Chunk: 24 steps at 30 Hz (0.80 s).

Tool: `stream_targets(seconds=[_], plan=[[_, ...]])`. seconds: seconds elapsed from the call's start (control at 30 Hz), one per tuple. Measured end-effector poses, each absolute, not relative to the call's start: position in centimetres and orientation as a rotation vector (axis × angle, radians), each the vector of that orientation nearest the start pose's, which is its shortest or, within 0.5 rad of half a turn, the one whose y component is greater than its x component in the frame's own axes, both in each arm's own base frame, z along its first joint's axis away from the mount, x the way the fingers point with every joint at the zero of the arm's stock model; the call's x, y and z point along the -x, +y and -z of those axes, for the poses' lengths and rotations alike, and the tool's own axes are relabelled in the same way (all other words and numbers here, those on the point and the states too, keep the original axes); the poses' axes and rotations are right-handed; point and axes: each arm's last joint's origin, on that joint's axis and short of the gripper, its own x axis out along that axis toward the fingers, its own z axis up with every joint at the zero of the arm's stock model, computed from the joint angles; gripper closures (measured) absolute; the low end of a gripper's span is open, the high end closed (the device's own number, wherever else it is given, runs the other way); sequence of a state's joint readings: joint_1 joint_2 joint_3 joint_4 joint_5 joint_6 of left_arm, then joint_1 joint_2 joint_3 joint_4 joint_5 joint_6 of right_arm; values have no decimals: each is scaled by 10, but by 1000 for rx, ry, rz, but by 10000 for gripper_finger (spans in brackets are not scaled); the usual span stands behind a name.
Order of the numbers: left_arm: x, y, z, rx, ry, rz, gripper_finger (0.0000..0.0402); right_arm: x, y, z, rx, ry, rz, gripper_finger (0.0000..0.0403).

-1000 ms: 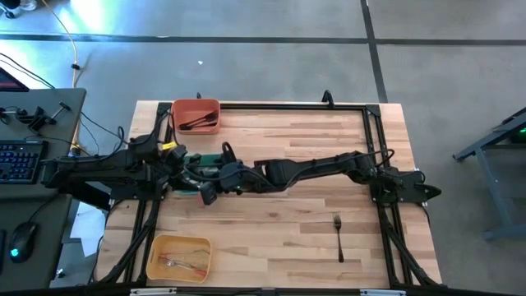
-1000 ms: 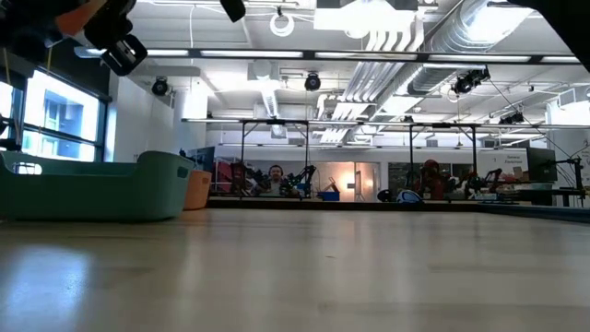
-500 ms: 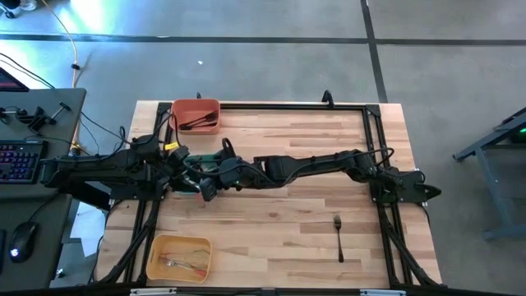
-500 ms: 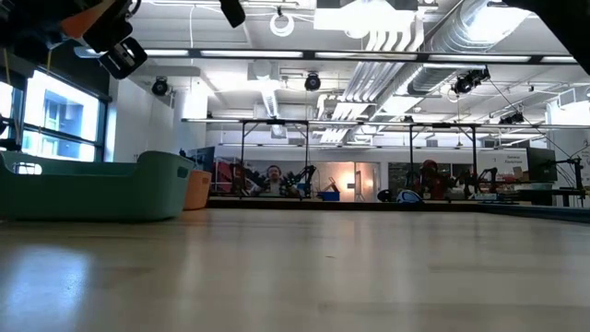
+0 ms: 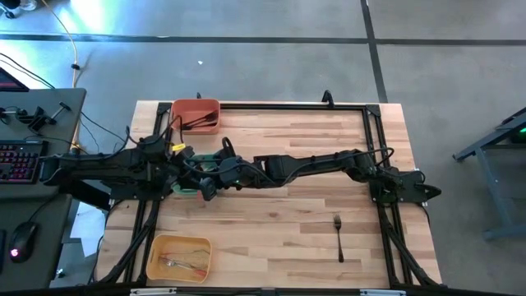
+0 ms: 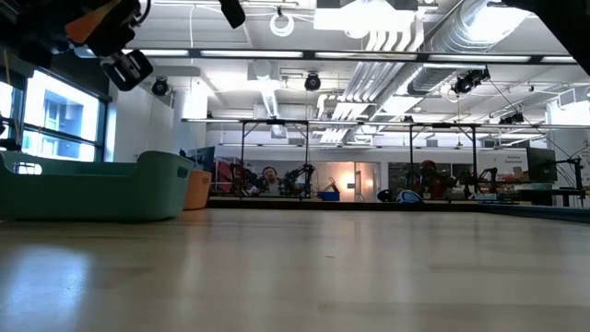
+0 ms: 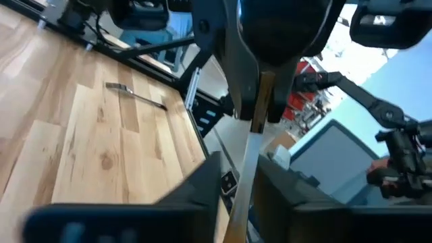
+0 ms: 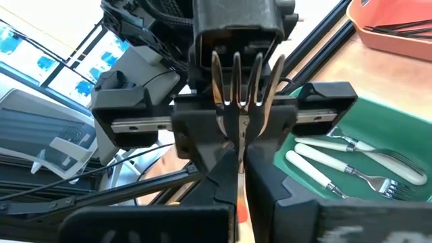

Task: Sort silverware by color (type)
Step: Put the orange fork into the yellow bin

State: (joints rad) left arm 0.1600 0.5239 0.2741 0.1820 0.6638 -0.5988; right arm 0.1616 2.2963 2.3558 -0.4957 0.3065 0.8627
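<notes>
Fork [image 8: 238,81] held in mid-air where the two arms meet, above the green bin [image 8: 351,121] at the table's [image 5: 288,222] left side. It has four long silver tines, standing upright in the right wrist view, which narrow to a thin neck. The right gripper [image 8: 239,169] is pinched tight on that neck. The tines rise in front of the left gripper [image 7: 239,172], which faces the right one head-on. In the left wrist view the fork shows as a pale, narrow strip running from the right gripper down between the left one's two sides. Whether the left gripper has closed on it cannot be told. The handle's colour is unclear.

In the green bin below lie white-handled forks [image 8: 331,162], side by side, with silver heads.

A black fork [image 5: 338,234] lies alone on the bare wood near the table's right front, well apart from both grippers, with its tines toward the far edge. It also shows small in the left wrist view.

The red bin [image 5: 196,105] stands at the far left corner and holds black pieces [image 5: 197,123]. The yellow bin [image 5: 156,259] stands at the near left corner and holds a few silver pieces [image 5: 182,263] with a touch of orange; their types are too small to tell.
</notes>
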Motion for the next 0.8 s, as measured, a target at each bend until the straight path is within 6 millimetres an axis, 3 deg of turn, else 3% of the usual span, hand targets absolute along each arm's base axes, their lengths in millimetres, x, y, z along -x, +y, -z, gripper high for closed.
stream_targets(seconds=[0.1, 0.27, 0.4, 0.63, 0.8], plan=[[-136, 4, -226, 605, 216, 477, 389, -517, 76, -335, -746, 336, 313, 403], [-136, 4, -226, 606, 215, 473, 393, -517, 76, -335, -777, 328, 324, 401], [-136, 4, -226, 610, 219, 464, 395, -517, 76, -335, -777, 321, 337, 375], [-136, 6, -216, 619, 295, 358, 397, -517, 76, -334, -634, 349, 317, 299], [-135, 6, -211, 678, 337, 291, 398, -507, 75, -350, -530, 363, 267, 299]])
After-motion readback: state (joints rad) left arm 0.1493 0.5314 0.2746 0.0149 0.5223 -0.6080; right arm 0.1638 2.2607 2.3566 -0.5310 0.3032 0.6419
